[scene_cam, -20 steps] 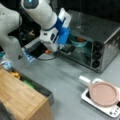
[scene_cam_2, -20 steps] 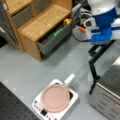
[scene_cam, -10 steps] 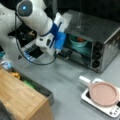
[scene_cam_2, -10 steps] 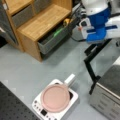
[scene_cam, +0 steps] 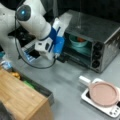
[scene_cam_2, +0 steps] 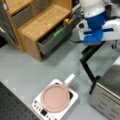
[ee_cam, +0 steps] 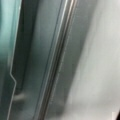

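The gripper (scene_cam: pixel 58 55) was held just before the toaster oven (scene_cam: pixel 100 42), at its lowered door (scene_cam_2: pixel 88 62), so access was kept; finger opening could not be told.

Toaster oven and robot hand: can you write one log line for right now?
gripper: at open door of toaster oven | inside: teal bowl | pink pan on small cooker

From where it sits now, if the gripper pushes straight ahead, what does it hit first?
Probably the open drop-down door of the silver toaster oven: the gripper points down at it, and the wrist view shows its glass and metal edge close. Depth is uncertain.
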